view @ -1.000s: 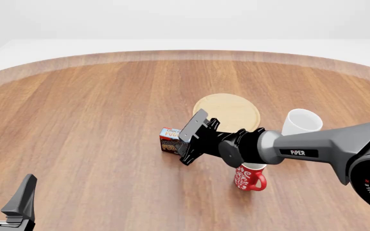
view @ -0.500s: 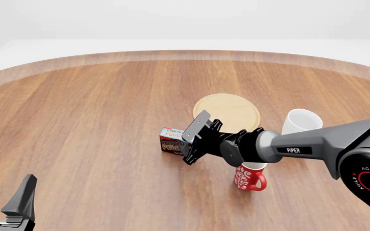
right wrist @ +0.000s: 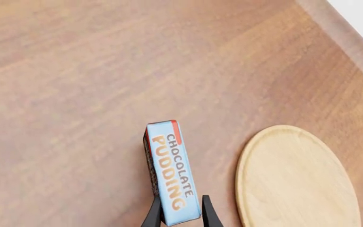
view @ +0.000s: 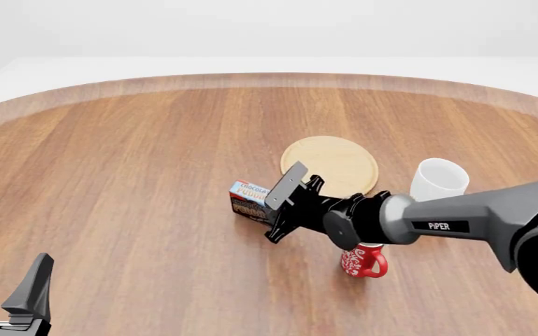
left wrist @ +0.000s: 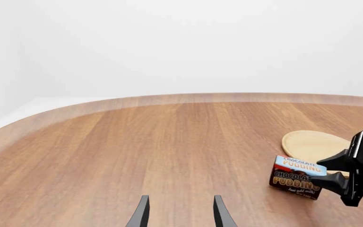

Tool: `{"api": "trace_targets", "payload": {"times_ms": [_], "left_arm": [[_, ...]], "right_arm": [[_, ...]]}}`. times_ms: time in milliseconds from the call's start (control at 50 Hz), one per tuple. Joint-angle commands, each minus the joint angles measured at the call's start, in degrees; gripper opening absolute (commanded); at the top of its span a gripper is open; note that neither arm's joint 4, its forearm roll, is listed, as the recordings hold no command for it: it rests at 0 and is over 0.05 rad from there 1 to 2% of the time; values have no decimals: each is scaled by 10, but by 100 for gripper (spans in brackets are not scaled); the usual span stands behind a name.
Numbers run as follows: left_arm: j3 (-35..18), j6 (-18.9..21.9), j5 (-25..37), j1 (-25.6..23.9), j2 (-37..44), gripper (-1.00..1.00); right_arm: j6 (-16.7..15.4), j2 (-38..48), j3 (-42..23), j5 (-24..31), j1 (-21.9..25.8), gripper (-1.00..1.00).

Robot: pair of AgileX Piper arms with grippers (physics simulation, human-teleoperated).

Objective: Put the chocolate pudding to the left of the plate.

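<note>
Chocolate pudding carton [view: 249, 199], dark brown with a light blue top, pinched between the right gripper [right wrist: 180, 215] fingers, left of and near the round light-tan wooden plate [view: 336, 162], left gripper [left wrist: 180, 212] spread apart and holding nothing, over the brown wooden table [view: 120, 168].
</note>
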Motion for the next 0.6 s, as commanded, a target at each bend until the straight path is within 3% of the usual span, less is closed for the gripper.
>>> {"api": "trace_targets", "payload": {"times_ms": [20, 240, 600], "left_arm": [[0, 0, 0, 0, 0, 100], [0, 0, 0, 0, 0, 100], [0, 0, 0, 0, 0, 100]], "right_arm": [[23, -50, 42, -8, 13, -100], [23, -87, 46, 8, 8, -100], [-17, -84, -74, 99, -1, -100]]}}
